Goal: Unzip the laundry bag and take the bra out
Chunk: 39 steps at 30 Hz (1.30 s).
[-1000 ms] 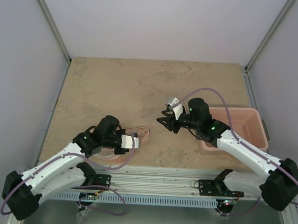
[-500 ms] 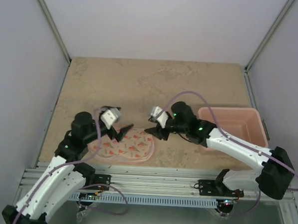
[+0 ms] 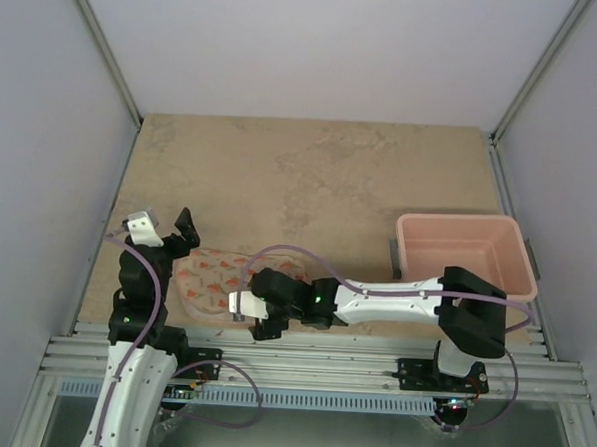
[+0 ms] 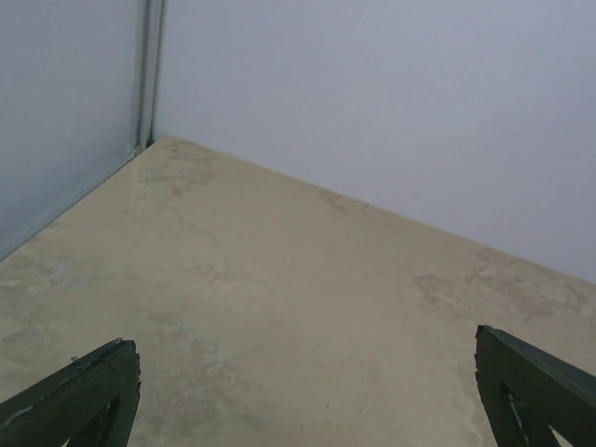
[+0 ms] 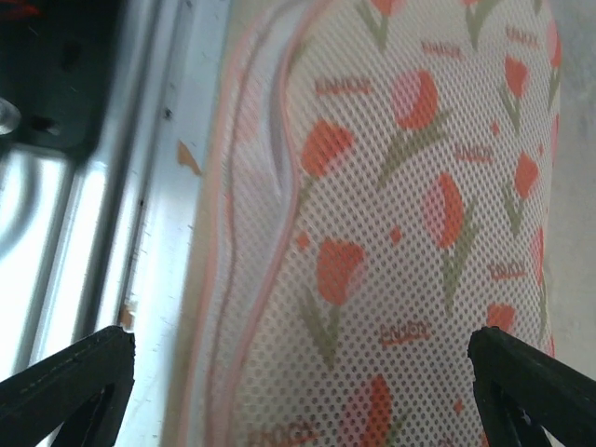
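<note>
The laundry bag (image 3: 207,279) lies flat near the table's front left, cream mesh with orange tulips, and looks closed. Its pink zip rim (image 5: 233,233) runs along the near edge in the right wrist view, where the bag (image 5: 410,233) fills most of the picture. My right gripper (image 3: 256,304) reaches across low over the bag's right end, open, its fingers spread wide over the mesh (image 5: 300,337) with nothing between them. At the far left, my left gripper (image 3: 178,234) is raised beside the bag and open, over bare table (image 4: 303,340). The bra is hidden.
A pink rectangular tub (image 3: 512,257) stands at the right of the table. The metal rail (image 3: 311,364) along the table's near edge sits close beside the bag and shows again as the rail (image 5: 84,186) in the right wrist view. Grey walls enclose the table.
My left gripper has opened, left the bag and drawn back to the far left. My right arm has swung down from mid-table to the bag's near right end and opened wide.
</note>
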Available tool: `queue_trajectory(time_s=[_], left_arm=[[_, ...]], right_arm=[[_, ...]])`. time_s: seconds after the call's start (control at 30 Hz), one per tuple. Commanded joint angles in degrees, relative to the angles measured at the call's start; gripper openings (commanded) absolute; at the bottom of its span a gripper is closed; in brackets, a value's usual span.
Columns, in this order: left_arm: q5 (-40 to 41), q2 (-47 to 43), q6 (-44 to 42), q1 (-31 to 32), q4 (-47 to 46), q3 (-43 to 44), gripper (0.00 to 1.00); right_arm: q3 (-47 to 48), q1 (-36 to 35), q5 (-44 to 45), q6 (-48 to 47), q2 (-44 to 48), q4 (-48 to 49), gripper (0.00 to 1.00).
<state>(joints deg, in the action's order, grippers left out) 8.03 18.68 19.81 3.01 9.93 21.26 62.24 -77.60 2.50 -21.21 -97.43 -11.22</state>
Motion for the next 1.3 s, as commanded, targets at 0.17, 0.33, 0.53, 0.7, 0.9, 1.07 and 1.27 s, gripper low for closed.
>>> queue_trajectory(time_s=[0.17,0.33,0.53,0.7,0.9,1.07,1.27], left_arm=[[-1.06,-1.95,0.51,-1.95,-3.80,-2.28,0.99],[-1.64,-1.98,0.60,-1.95,-3.97,-2.45,0.99],[-2.69,-2.07,0.79,-1.95,-4.52,-2.69,0.99],[-2.75,-2.14,0.88,-1.95,-4.55,-2.69,0.99],[-2.82,-2.24,0.71,-1.95,-4.51,-2.70,0.99],[-3.13,-2.29,0.75,-1.97,-4.59,-2.70,0.99],[-2.78,-2.33,0.63,-2.10,-4.29,-2.53,0.99]], right_arm=[[3.43,-0.80,8.38,-1.75,-5.46,-1.17,0.77],[5.20,-0.80,10.10,-1.37,-8.10,-2.82,0.57],[6.55,-0.80,12.63,-0.08,-5.89,-3.72,0.39],[6.76,-0.32,18.86,0.84,-3.38,-3.13,0.38],[9.00,3.04,17.63,1.33,-3.12,-3.49,0.42],[10.65,7.60,15.00,1.31,-4.96,-2.55,0.43],[15.56,13.81,11.10,1.07,-9.28,-0.38,0.47]])
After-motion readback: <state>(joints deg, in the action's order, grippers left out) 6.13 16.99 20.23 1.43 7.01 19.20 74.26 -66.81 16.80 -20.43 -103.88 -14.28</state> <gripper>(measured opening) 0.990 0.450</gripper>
